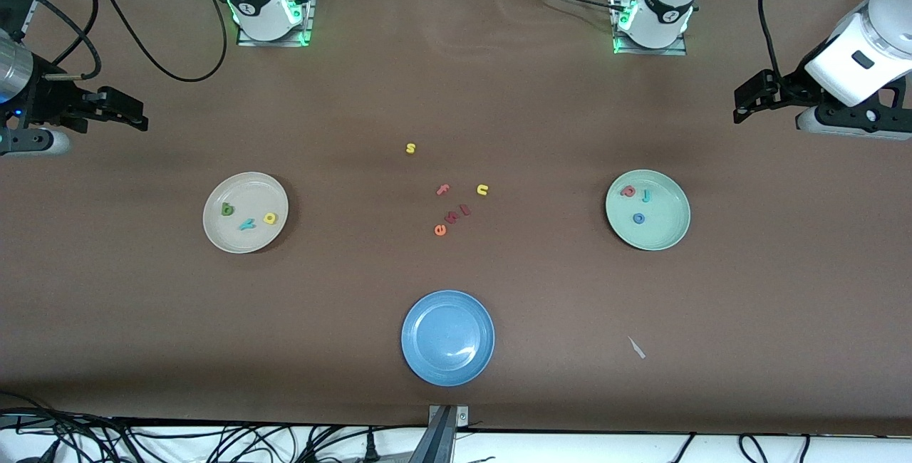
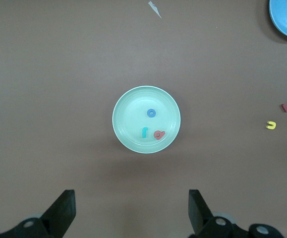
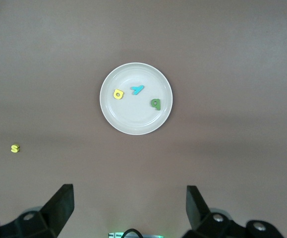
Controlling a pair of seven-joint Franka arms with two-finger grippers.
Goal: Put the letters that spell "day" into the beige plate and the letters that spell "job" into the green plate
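Currently, the letters that spell "day" lie in the beige plate toward the right arm's end; the letters that spell "job" lie in the green plate toward the left arm's end. By this layout the task appears complete. Left gripper and right gripper hover at the table's ends, jaws spread, holding nothing. Risk: any further descent could nudge a plate and spill letters. Each gripper's body is partly cut off in the wrist views.
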